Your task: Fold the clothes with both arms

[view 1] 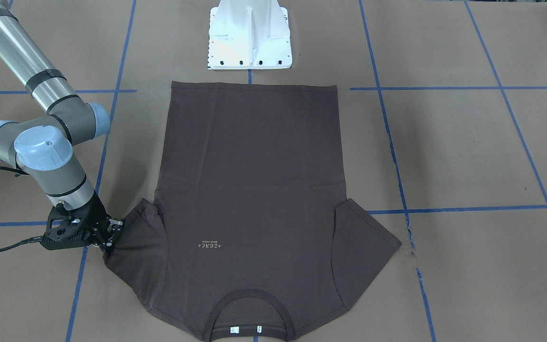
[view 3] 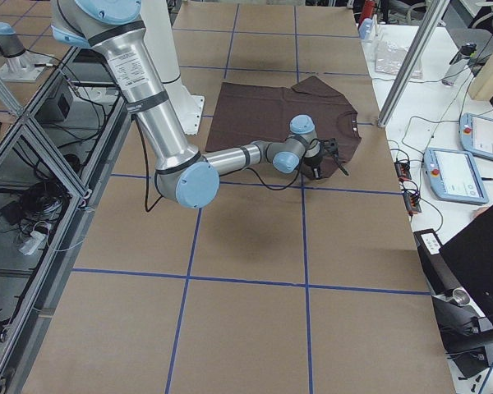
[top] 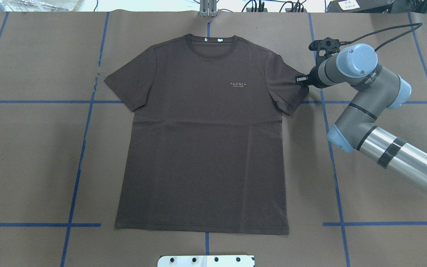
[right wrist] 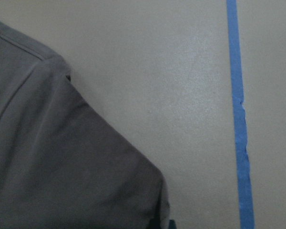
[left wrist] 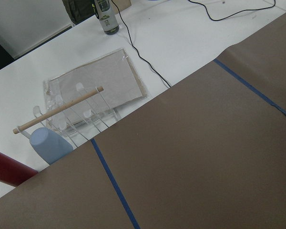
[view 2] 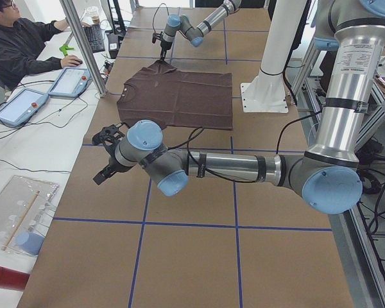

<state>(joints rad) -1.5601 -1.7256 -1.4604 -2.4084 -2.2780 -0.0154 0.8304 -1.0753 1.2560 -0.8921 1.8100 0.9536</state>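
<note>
Brown paper table (top: 32, 167), dark T-shirt (top: 202, 148) flat mid-table, collar toward the far edge. Looks soft, light, floppy, so I'd pinch edges and corners. Right gripper (view 1: 110, 236) sits at the nearest sleeve (view 1: 136, 247); it's closing on the cloth; can't tell if the left gripper (view 2: 106, 154) is clenched.

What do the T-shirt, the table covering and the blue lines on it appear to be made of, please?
T-shirt: soft matte knit, probably cotton jersey; it lies limp, with stitched hems and a ribbed collar. Table covering: matte brown paper or thin card, judging by its flat sheet look. Blue lines: likely adhesive tape; one edge looks slightly ragged.
</note>
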